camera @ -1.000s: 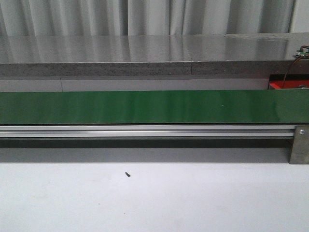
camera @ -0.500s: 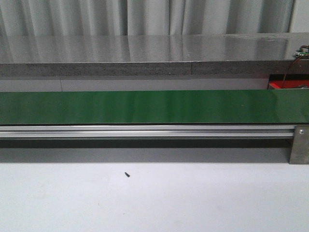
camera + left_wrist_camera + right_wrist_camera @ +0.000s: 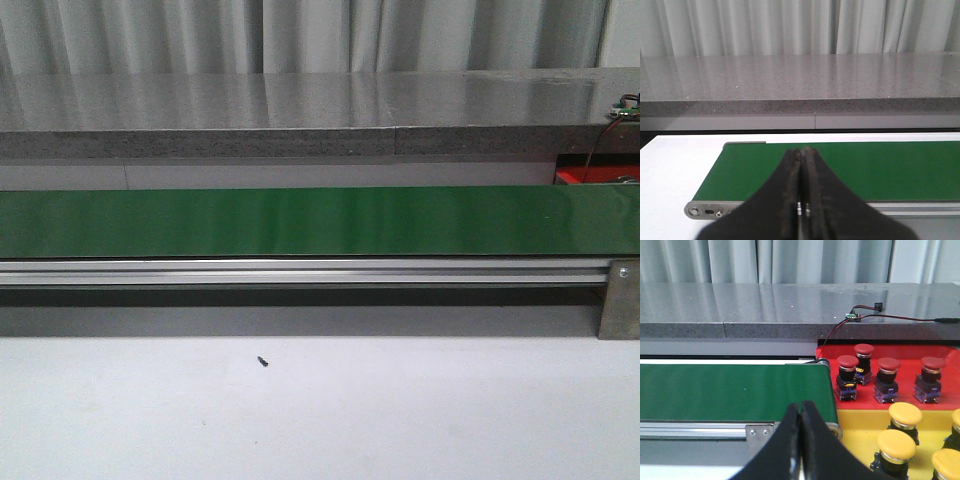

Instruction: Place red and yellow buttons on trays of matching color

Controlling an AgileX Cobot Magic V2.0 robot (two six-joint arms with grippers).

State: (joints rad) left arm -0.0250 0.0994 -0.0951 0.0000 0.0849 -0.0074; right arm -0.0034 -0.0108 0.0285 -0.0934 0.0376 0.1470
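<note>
While no arm is seen in the front view, both grippers are caught by their own wrist cameras. The left gripper (image 3: 801,152) is seen with its fingers pressed together, nothing held between them, poised over the near end of the green conveyor belt (image 3: 850,167). That belt end is carried on a grey roller bracket (image 3: 707,210), with the white table (image 3: 675,170) alongside. The right gripper (image 3: 800,407) is likewise closed tip to tip on nothing, set above the belt's other end.

Just past that end, the red tray (image 3: 900,390) is found on the far side and the yellow tray (image 3: 860,422) on the near side, the two touching. Four red buttons (image 3: 888,379) are stood upright on the red tray. At least four yellow buttons (image 3: 905,420) are counted on the yellow tray, some cut off by the frame edge. A small circuit board (image 3: 852,316) with red and black wires is laid on the grey stone counter (image 3: 740,305) behind.

From the front, the belt is shown bare along its length; only a corner of the red tray is visible at the far right. A small dark speck (image 3: 262,361) is noted on the table.
</note>
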